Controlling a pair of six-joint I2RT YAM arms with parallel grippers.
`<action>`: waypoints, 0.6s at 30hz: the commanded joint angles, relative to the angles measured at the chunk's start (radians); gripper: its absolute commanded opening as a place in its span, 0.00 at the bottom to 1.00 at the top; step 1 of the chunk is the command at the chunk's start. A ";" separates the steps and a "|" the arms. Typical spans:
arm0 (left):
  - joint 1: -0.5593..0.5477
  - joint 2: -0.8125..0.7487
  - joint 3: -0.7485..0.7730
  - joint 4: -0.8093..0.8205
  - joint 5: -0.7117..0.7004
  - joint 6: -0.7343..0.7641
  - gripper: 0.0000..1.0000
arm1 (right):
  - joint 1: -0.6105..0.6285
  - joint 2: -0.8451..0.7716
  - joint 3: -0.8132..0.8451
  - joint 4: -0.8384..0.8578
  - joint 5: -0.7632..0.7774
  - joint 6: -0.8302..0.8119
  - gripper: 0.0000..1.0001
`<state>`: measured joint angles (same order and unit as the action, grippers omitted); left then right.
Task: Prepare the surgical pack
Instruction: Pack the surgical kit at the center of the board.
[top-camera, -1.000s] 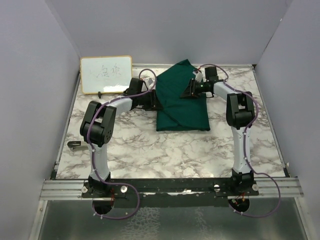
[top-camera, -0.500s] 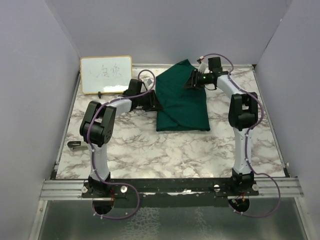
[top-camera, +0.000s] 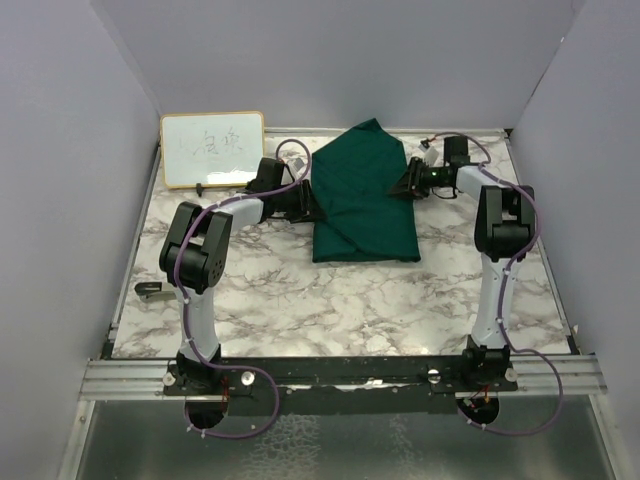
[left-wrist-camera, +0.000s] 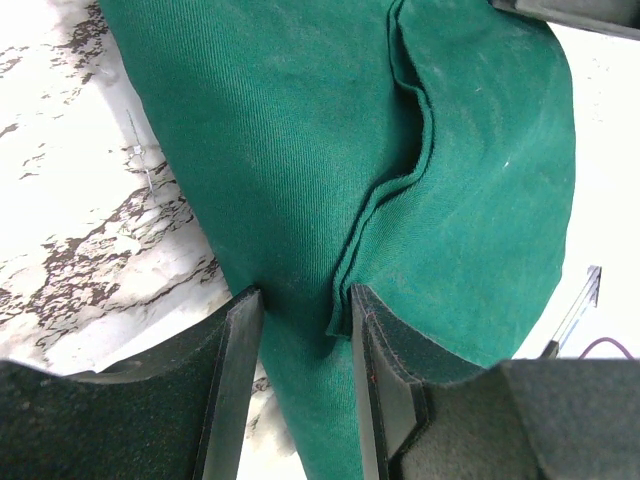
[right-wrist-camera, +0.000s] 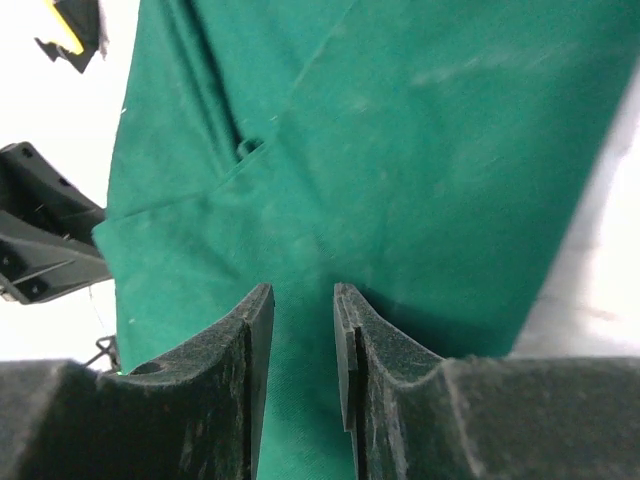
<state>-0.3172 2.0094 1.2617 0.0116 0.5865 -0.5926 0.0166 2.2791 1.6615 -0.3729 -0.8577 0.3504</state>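
Propped against the back wall (top-camera: 330, 60) at the upper left of the overhead view: a wood-framed whiteboard (top-camera: 212, 148) with faint scribbles. Lower down, at the left edge of the white, grey-veined marble table (top-camera: 330, 300), a small dark object (top-camera: 150, 290), too small to identify. Well apart from both, in the upper middle of that view, the dark green drape (top-camera: 362, 195), folded into a rough rectangle with one corner pointing toward the back wall, flat on the marble. Flanked by both arms: left gripper (left-wrist-camera: 300, 300) at its left edge, right gripper (right-wrist-camera: 302, 290) at its right edge, facing each other across the cloth. In the left wrist view, jaws about half closed, a folded edge of the drape reaching only the right of the dark felt-like pads (left-wrist-camera: 372, 360), a clear gap to the left one, so not pinched; beside it, stacked layered edges curving up the frame. In the right wrist view, jaws only a narrow slit apart, low over smooth green cloth filling most of the frame; whether any cloth caught between them, impossible to tell. Fine twill weave, matte, lightly flecked with lint.
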 joint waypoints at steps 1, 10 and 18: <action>0.009 0.008 -0.021 -0.055 -0.015 0.023 0.42 | -0.003 0.099 0.032 0.073 -0.052 -0.031 0.31; 0.009 0.008 -0.016 -0.063 -0.010 0.027 0.42 | -0.015 0.104 0.108 -0.050 0.194 -0.082 0.31; 0.008 0.011 -0.015 -0.052 0.007 0.018 0.42 | 0.093 0.010 0.153 0.029 0.039 0.027 0.37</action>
<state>-0.3161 2.0094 1.2617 0.0097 0.5915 -0.5926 0.0269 2.3394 1.7687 -0.3721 -0.7631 0.3332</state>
